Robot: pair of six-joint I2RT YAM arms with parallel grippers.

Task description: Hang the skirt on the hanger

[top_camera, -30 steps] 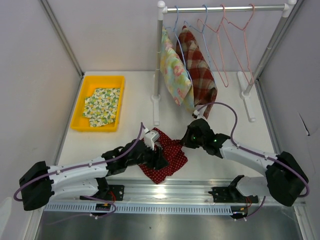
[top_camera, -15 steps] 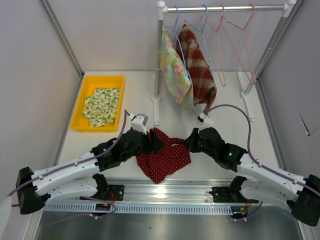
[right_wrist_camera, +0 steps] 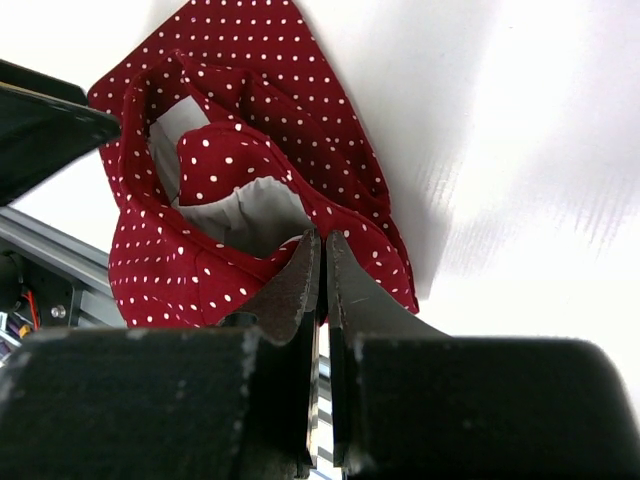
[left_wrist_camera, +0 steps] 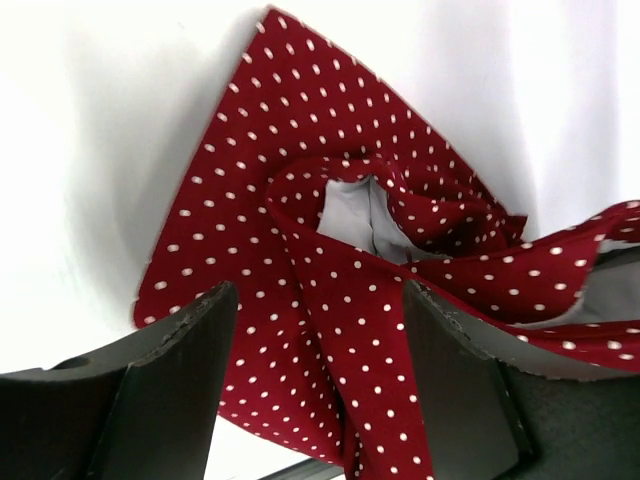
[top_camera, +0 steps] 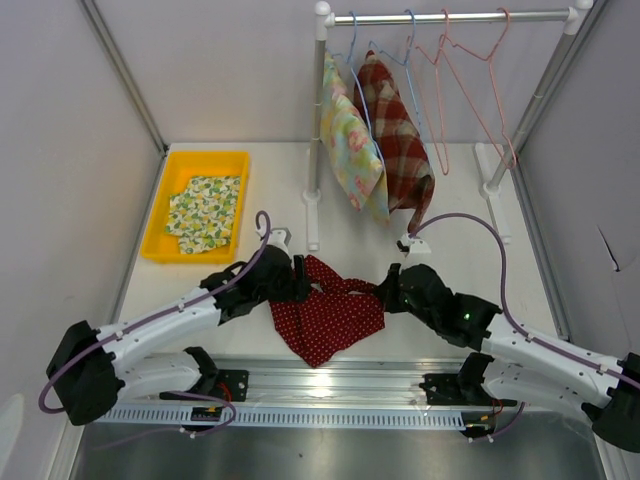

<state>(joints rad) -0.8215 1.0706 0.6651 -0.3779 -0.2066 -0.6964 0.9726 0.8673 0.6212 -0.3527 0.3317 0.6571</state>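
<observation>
A: Skirt location?
B: The red dotted skirt is found bunched on the white table, near the front edge, between the two arms. Its waist opening is turned upward and pale lining is shown inside.
A: Left gripper?
B: The left gripper is placed at the skirt's upper-left part. In the left wrist view its fingers are spread wide, the skirt is seen between them, and a fold is seen behind the right-hand finger.
A: Right gripper?
B: The right gripper is set at the skirt's right edge. In the right wrist view its fingers are pressed together, and the rim of the skirt is pinched at their tips.
A: Hangers?
B: A rack is stood at the back of the table. A floral cloth and a plaid cloth are hung from its rail. The pink hangers are hung further right, well apart from the skirt.
A: Anything else?
B: A yellow tray is noted at the back left, with a folded printed cloth laid inside.
</observation>
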